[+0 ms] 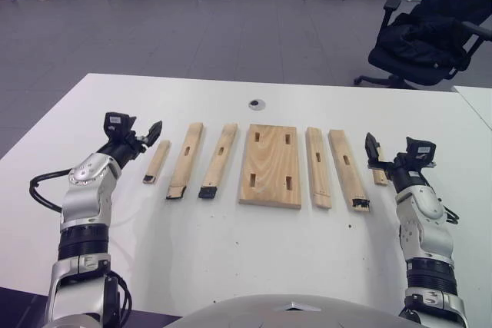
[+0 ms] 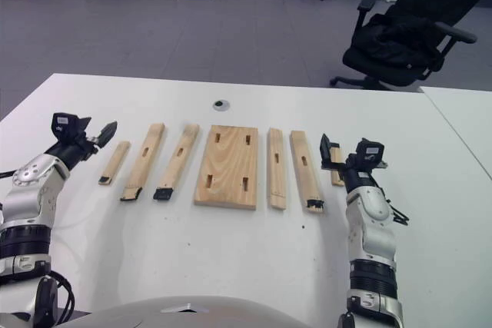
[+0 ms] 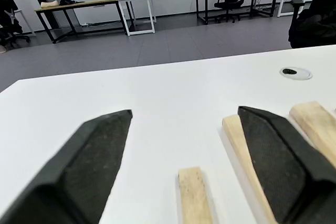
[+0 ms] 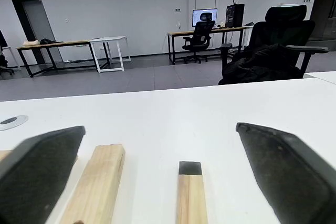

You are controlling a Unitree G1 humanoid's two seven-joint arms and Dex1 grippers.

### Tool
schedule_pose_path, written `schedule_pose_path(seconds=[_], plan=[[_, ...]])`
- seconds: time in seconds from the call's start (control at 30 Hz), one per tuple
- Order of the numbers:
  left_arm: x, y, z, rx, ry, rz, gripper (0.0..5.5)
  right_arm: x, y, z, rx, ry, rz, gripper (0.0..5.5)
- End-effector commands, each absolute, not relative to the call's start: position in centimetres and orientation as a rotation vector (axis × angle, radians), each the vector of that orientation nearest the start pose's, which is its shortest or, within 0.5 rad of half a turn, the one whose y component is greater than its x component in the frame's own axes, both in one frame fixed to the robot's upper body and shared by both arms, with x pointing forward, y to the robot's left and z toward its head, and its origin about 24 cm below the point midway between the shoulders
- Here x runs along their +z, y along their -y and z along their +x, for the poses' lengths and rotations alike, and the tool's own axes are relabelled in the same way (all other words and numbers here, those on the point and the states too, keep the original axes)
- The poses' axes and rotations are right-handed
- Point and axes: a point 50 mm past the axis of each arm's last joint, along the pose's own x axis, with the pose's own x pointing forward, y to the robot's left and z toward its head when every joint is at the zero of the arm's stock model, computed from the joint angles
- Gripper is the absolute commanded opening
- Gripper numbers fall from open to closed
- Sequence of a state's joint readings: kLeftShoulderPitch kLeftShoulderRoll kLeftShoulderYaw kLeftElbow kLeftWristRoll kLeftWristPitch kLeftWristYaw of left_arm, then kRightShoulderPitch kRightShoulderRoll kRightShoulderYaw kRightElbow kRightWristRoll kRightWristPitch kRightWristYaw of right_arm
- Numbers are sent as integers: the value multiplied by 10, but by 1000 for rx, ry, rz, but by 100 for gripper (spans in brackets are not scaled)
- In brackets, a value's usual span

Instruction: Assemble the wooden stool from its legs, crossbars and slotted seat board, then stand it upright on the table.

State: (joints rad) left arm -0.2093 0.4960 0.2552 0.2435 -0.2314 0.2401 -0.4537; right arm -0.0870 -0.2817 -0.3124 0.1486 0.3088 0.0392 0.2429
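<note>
Left claw (image 1: 146, 133) gapes partway by the far-left short bar (image 1: 157, 162); right claw (image 1: 380, 155) spreads wide by the far-right one (image 4: 191, 198). We see the seat (image 1: 270, 164) mid-table (image 1: 231, 251), 4 legs (image 1: 187, 160) flanking it, and a chair (image 1: 430, 28) on the grey floor beyond.

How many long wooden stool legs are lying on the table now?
4, flat and side by side. Left of the seat board: outer left leg, inner left leg. Right of it: inner right leg, outer right leg. None seems hidden.

L gripper (image 3: 184, 113), R gripper (image 4: 160, 127): jaws apart
</note>
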Motion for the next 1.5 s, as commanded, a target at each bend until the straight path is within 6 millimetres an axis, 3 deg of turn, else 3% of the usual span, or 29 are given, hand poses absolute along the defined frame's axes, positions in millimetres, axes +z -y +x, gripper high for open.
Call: schedule_pose_path(seconds=[0.03, 0.1, 0.23, 0.6, 0.67, 0.73, 0.8, 0.87, 1.0, 1.07, 1.2, 1.5], plan=[[52, -286, 271, -148, -303, 145, 371, 62, 267, 267, -50, -3, 46, 540], [40, -286, 264, -166, -360, 154, 371, 60, 265, 266, -43, -11, 43, 540], [22, -285, 253, -178, -453, 119, 308, 52, 261, 262, -33, -38, 44, 540], [12, -290, 247, -175, -527, 141, 138, 46, 259, 263, -64, -91, 13, 540], [26, -300, 253, -115, -428, 256, 128, 48, 257, 265, -50, -105, 21, 540], [67, -301, 274, -95, -216, 346, 128, 64, 245, 269, 23, -61, 173, 540], [113, -275, 294, -193, 18, 329, 128, 100, 218, 275, 198, 52, 406, 540], [142, -224, 305, -390, 195, 273, 128, 138, 185, 280, 396, 148, 581, 540], [161, -123, 300, -735, 356, 128, 128, 178, 132, 284, 621, 185, 842, 540], [169, -93, 293, -830, 404, 67, 128, 190, 114, 285, 694, 178, 887, 540], [183, -80, 286, -920, 470, 50, 128, 187, 105, 283, 717, 126, 932, 540], [172, -83, 280, -947, 454, 136, 128, 191, 117, 285, 685, 128, 860, 360]])
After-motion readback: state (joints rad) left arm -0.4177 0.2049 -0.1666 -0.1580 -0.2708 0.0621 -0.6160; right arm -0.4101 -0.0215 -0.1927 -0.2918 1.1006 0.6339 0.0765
